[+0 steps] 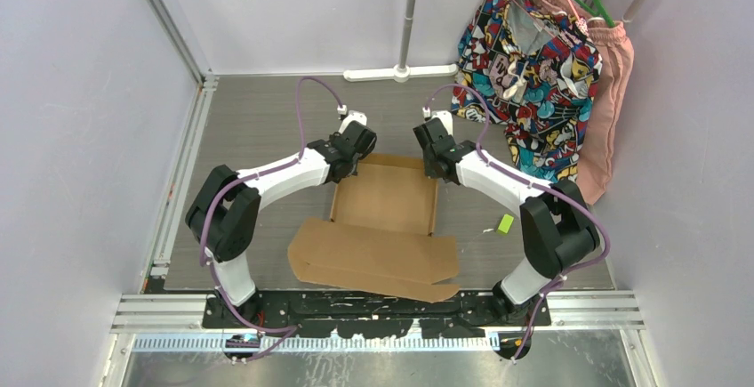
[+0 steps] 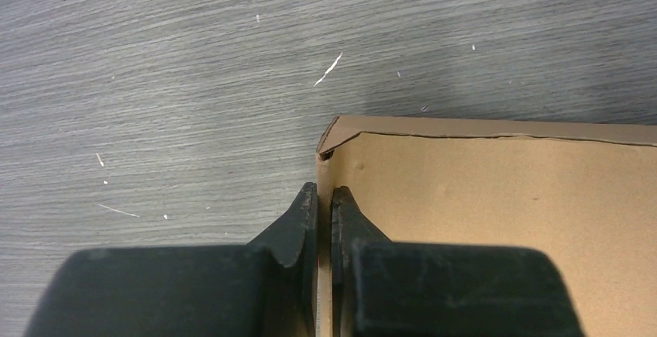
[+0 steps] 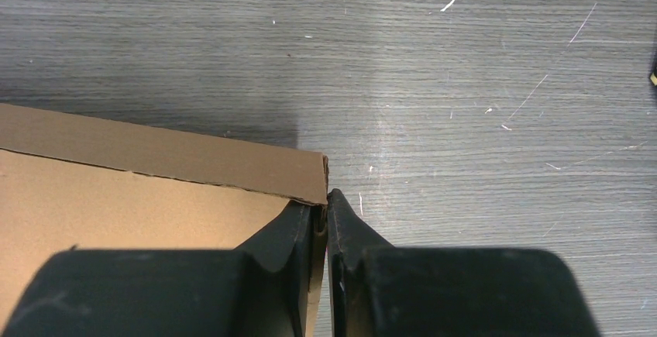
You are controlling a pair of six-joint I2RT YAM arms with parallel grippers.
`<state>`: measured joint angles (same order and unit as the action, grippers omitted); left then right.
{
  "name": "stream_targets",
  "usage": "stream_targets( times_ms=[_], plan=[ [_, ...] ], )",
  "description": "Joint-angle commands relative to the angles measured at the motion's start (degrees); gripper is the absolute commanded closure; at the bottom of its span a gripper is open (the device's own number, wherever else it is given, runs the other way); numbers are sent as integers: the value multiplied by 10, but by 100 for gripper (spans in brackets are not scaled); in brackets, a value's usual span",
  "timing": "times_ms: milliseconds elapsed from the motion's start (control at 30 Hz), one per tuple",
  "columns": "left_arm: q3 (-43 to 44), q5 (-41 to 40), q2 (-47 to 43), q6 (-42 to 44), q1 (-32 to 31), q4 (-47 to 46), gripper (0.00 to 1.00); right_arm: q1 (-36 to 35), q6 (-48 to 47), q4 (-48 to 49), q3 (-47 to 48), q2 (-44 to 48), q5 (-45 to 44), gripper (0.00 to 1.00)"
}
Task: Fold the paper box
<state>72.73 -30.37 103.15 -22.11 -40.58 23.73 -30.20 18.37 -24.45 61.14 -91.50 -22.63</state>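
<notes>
The paper box point(image 1: 384, 200) is plain brown cardboard in the middle of the table, its side and far walls raised and a wide flap point(image 1: 373, 262) lying flat toward me. My left gripper point(image 1: 348, 167) is shut on the box's left wall near the far left corner; in the left wrist view the wall edge point(image 2: 323, 168) runs between the closed fingers point(image 2: 306, 221). My right gripper point(image 1: 437, 165) is shut on the right wall at the far right corner, where the wall point(image 3: 316, 236) sits pinched between its fingers point(image 3: 345, 221).
A small yellow-green object point(image 1: 505, 223) lies on the grey table right of the box. Patterned and pink clothes point(image 1: 542, 67) hang at the back right. A white pole base point(image 1: 402, 73) stands at the table's far edge. Metal rails run along the left side.
</notes>
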Motion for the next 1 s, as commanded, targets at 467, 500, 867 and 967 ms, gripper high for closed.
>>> stream_targets(
  times_ms=[467, 500, 867, 967],
  plan=[
    [60, -21, -36, 45, 23, 5, 52, 3, 11, 11, 1, 9, 6, 92],
    [62, -21, -44, 46, 26, 7, 52, 7, 16, 10, 1, 8, 9, 92],
    [100, 13, -126, 31, 46, 86, 52, 41, 100, -69, 48, -48, 32, 99],
    [99, 20, -146, 21, 46, 99, 54, 41, 136, -75, 44, -50, 36, 99]
  ],
)
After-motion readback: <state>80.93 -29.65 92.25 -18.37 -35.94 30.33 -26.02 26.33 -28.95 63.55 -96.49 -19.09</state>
